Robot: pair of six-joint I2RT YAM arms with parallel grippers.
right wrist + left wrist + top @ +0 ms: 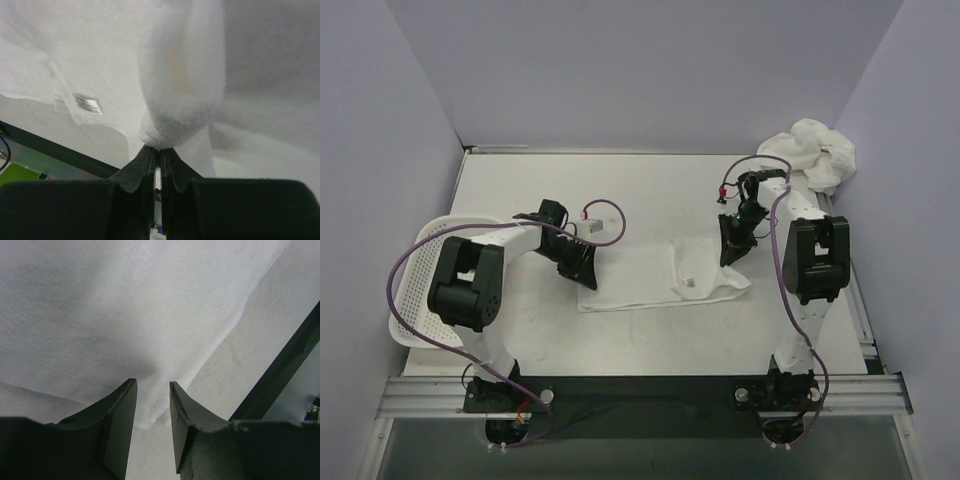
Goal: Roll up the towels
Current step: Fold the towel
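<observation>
The right end effector [157, 150] is pressed together, its fingertips pinching the right end of the towel [640, 275], where the cloth is bunched into a thick rounded fold running away from the tips. The tag [88, 105] lies on the cloth just left of that fold in the wrist view. The left end effector [151, 385] is at the towel's other end, its fingers partway apart with the edge of the cloth gathered between them; creases in the fabric draw in toward the gap. Between the two, the towel lies spread flat across the middle of the table [650, 190], its long side running left to right. A heap [815, 150] of more white towels sits at the far right corner, well apart from the flat one. A basket [410, 290] sits at the table's left edge, beside the left arm
</observation>
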